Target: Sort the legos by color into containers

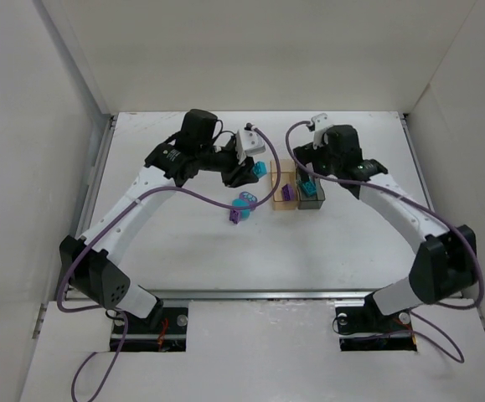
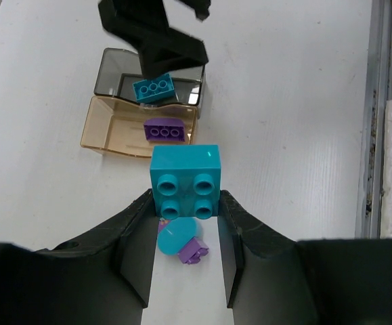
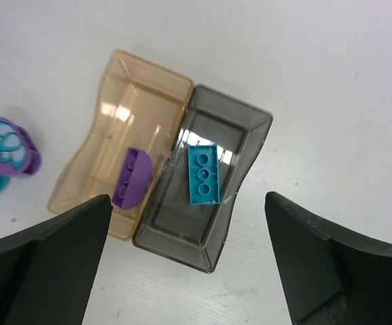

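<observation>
A teal two-by-two brick (image 2: 185,183), glossy, with four round studs facing the left wrist camera, is clamped between the fingers of the left gripper (image 2: 185,211). It is lifted off the white table (image 1: 183,243), near the amber bin (image 2: 107,132) on the left arm's side. That translucent amber bin holds a purple brick (image 3: 131,177) with one rounded end. The smoky grey bin (image 3: 250,125) touches the amber bin along one long wall. A longer teal brick (image 3: 203,174) lies flat inside it, showing three round hollows in a row. The right gripper (image 3: 189,264) hangs over the grey bin, jaws spread wide and holding nothing. The right wrist view shows the pale petal print on a round purple piece (image 3: 6,152), which lies loose beside the amber bin.
</observation>
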Motion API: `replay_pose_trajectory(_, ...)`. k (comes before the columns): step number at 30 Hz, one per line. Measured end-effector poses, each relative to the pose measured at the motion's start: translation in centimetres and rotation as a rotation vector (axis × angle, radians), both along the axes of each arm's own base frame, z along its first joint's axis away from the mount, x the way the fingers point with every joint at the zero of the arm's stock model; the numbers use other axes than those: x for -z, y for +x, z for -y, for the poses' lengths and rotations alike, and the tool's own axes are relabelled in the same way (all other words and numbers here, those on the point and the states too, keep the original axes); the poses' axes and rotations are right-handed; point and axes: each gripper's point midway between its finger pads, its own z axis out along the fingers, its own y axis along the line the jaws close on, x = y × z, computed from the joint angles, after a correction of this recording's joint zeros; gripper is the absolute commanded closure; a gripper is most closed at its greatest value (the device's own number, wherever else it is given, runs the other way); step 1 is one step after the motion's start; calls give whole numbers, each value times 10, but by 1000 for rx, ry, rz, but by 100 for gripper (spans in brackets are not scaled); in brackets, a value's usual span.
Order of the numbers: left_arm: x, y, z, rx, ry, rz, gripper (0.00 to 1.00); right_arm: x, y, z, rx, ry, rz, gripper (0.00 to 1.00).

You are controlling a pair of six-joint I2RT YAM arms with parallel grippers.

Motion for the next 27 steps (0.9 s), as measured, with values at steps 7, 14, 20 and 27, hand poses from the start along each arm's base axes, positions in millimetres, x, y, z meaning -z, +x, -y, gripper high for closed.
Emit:
replay_pose_trajectory(7,-3,4,1,-10,-11,15,100,-111,-42,-15,-181,185,247,0)
replay_pose_trajectory(14,-10,26,7,-123,27,131,100,-164,-79,-55,-332,493,249,0)
replay_pose_trajectory(20,-16,35,12,-179,39,199,100,-130,-90,-101,-418,627,10,5)
replay_pose_trajectory(27,-13,28,20,-157,55,219,100,-135,-99,-121,-461,726,-64,12)
